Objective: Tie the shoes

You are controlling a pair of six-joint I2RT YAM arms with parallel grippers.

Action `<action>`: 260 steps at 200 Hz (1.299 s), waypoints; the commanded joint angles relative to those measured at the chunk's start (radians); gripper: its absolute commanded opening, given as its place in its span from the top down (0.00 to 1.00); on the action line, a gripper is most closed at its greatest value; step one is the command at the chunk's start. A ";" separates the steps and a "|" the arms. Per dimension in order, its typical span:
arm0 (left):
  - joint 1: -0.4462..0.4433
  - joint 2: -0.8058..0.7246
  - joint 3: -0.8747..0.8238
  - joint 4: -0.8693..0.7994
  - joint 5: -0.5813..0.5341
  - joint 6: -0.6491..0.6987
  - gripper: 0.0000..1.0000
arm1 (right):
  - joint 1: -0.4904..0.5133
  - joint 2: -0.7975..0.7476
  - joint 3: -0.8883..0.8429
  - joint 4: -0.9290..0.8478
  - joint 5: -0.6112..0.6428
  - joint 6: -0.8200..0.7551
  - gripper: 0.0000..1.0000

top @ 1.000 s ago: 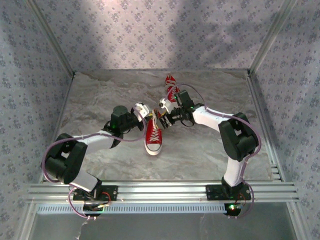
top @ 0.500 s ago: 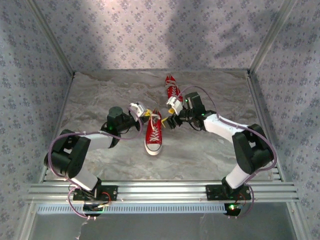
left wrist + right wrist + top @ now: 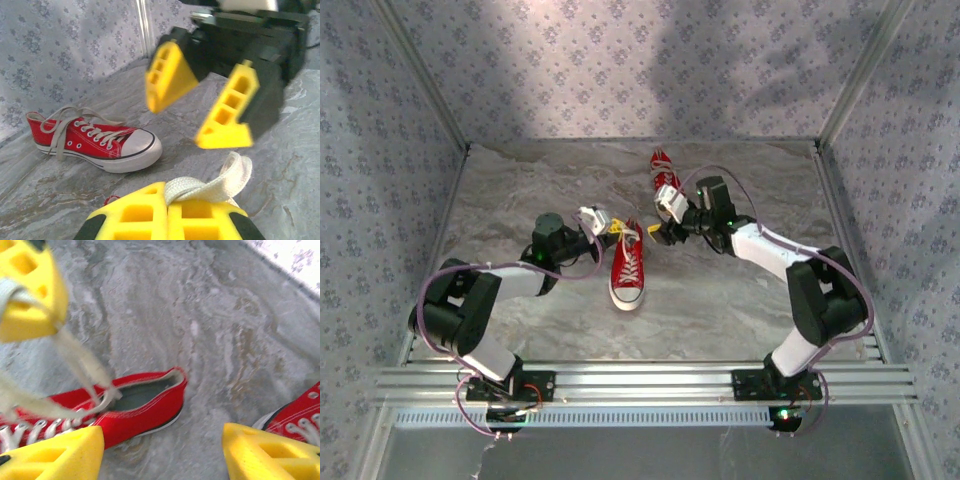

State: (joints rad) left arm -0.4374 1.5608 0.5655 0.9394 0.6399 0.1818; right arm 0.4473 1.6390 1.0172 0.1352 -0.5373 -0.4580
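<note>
Visibly, left claw (image 3: 168,202) pinches red sneaker's (image 3: 627,262) white lace (image 3: 217,182); right claw (image 3: 160,452) gapes apart.

One marbled table (image 3: 520,190) carries two red shoes: the near shoe (image 3: 626,270) at its middle and the far shoe (image 3: 663,172) toward its far edge. Two arms stand at the near edge, the left arm (image 3: 508,281) and the right arm (image 3: 767,249), with one gripper each: left gripper (image 3: 623,233), right gripper (image 3: 657,236). Each has two yellow fingers (image 3: 227,117), four altogether. One white lace end (image 3: 220,182) sits between the left pair.
</note>
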 commanded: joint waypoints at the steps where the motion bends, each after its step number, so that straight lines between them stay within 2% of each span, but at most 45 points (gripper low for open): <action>1: 0.009 0.007 -0.004 0.052 0.066 0.013 1.00 | 0.005 0.060 0.090 -0.031 -0.023 -0.052 0.35; 55: 0.009 0.007 -0.001 0.047 0.068 0.015 1.00 | 0.044 0.087 0.120 -0.164 -0.173 -0.179 0.37; 164: 0.009 0.008 0.001 0.047 0.109 0.005 1.00 | 0.095 0.165 0.167 -0.099 -0.128 -0.145 0.38; 205: 0.009 0.008 0.002 0.042 0.112 0.008 1.00 | 0.112 0.189 0.213 -0.103 -0.141 -0.145 0.48; 239: 0.009 0.005 -0.001 0.038 0.111 0.013 1.00 | 0.113 0.194 0.224 -0.125 -0.150 -0.151 0.65; 260: 0.011 0.003 -0.003 0.036 0.106 0.013 1.00 | 0.107 0.185 0.215 -0.132 -0.142 -0.154 0.79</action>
State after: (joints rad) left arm -0.4316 1.5608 0.5659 0.9394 0.7071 0.1818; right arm 0.5564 1.8164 1.2137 0.0231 -0.6697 -0.6102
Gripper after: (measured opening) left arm 0.044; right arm 0.275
